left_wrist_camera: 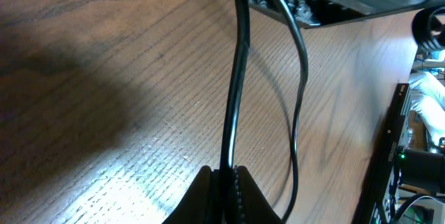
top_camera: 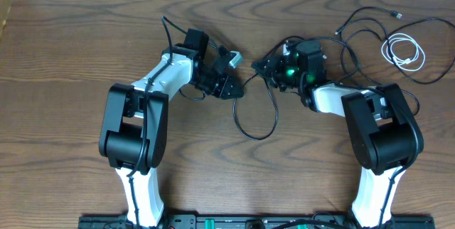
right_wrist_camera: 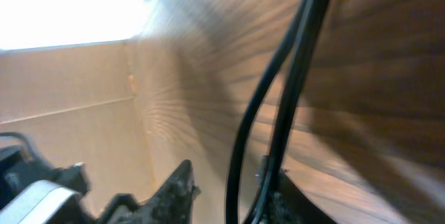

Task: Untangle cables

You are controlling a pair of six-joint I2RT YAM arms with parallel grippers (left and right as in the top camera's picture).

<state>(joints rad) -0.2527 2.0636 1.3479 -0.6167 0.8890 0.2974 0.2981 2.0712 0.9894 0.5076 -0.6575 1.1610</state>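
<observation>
Cable point(left_wrist_camera: 235, 92) between left fingers point(left_wrist_camera: 199, 197)

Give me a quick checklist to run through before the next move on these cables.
1. Grip of the left gripper on the black cable: ok, its fingers are shut on it.
2. Grip of the right gripper: not ok. Its jaws stand apart, with two black strands running between them, unclamped.
3. Slack between the two grippers: ok, a loop lies loose on the table.
4. white cable free of the black ones: cannot tell. It lies coiled at the far right, and a black strand curves around it.
5. Which strand the right gripper would close on: cannot tell, the wrist view is blurred.
</observation>
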